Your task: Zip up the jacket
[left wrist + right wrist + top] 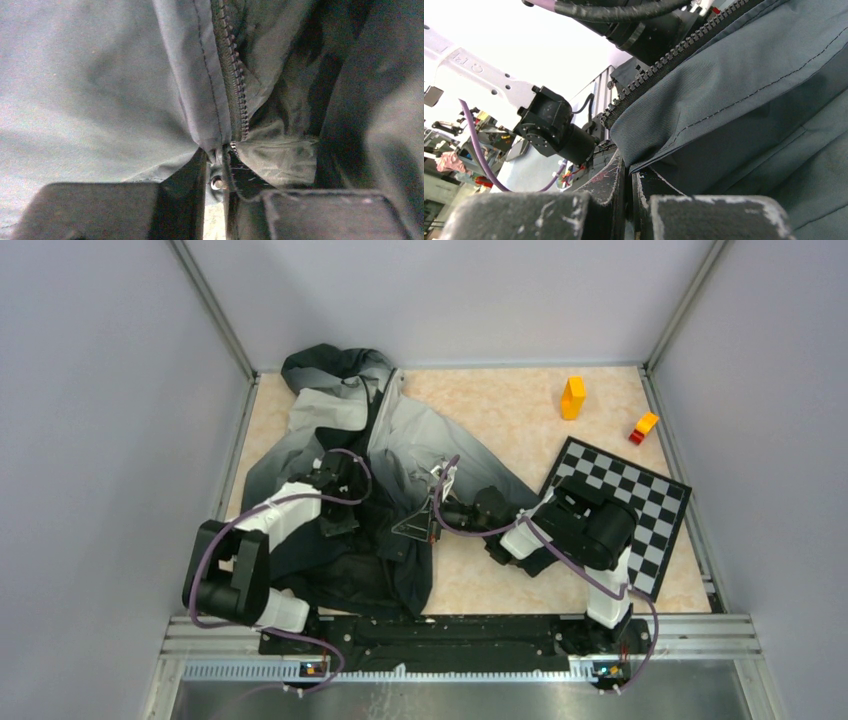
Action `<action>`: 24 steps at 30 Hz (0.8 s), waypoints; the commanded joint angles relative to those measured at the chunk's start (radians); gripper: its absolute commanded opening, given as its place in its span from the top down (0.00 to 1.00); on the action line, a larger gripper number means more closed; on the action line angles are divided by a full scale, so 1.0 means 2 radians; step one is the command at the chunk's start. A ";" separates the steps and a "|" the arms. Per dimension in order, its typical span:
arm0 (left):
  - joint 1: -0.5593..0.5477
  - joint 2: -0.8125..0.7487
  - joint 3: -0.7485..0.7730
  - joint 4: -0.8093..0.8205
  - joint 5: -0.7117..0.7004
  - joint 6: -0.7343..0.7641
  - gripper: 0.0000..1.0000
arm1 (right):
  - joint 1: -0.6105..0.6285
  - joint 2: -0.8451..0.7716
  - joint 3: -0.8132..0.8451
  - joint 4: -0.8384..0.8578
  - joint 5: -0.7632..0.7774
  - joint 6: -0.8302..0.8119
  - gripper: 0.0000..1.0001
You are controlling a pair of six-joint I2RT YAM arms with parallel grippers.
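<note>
The jacket (400, 440) lies crumpled on the left half of the table, dark hood at the far end and black hem near the arms. My left gripper (343, 512) sits on its front opening. In the left wrist view it (218, 167) is shut on the zipper's slider, with the dark zipper teeth (231, 75) running away from it. My right gripper (420, 524) is shut on the jacket's front edge and holds it raised off the table. The right wrist view shows it (629, 175) pinching the grey fabric (749, 100) under a line of zipper teeth (664, 60).
A black-and-white checkerboard (640, 500) lies at the right, partly under the right arm. A yellow block (572, 397) and a red-and-yellow block (644, 427) stand at the far right. Grey walls close in the table on three sides.
</note>
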State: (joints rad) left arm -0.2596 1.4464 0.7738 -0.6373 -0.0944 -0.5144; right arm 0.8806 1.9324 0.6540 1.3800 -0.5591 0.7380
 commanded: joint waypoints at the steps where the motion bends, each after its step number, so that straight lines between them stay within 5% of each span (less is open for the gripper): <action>1: 0.001 -0.055 0.005 0.014 0.001 0.013 0.87 | -0.007 -0.010 0.008 0.027 -0.004 0.000 1.00; 10: 0.006 -0.147 0.047 -0.047 0.037 0.048 1.00 | -0.007 -0.009 0.029 0.015 -0.054 -0.014 1.00; 24: 0.008 -0.309 0.031 0.031 0.297 0.153 1.00 | -0.009 0.006 0.032 0.155 -0.197 -0.028 1.00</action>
State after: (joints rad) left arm -0.2443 0.9142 0.8509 -0.6880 0.2893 -0.2825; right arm 0.8745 1.9327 0.6884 1.4635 -0.8413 0.6888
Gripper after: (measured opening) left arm 0.004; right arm 0.014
